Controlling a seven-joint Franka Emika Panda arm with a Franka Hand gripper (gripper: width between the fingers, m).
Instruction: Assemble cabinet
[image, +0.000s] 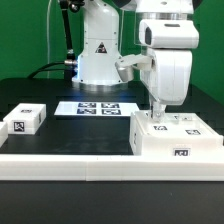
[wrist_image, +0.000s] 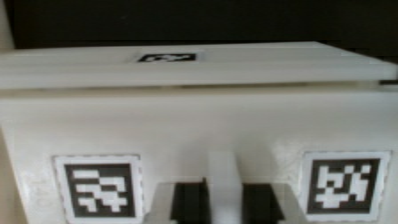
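On the exterior view's right, the cabinet body (image: 176, 140) is seen resting on the dark surface (image: 70, 135), and the claw (image: 157, 115) is found at its top, near the edge that faces the marker board (image: 100, 107). A small tagged panel (image: 25, 120) is seen lying well apart, at the exterior view's left. In the wrist view, two dark fingers (wrist_image: 189, 200) are shown slightly apart with a white strip between them, set between two tags on the cabinet body (wrist_image: 196, 110). Whether that strip is a gripped wall or only the face beneath cannot be told, as the picture is blurred. The risk is judged to lie in this contact. If the claw is closed off-centre, or on too little material, the cabinet body could be twisted or dragged across the surface when it is moved. The small tagged panel could also be knocked if the cabinet body is swept towards it carelessly.
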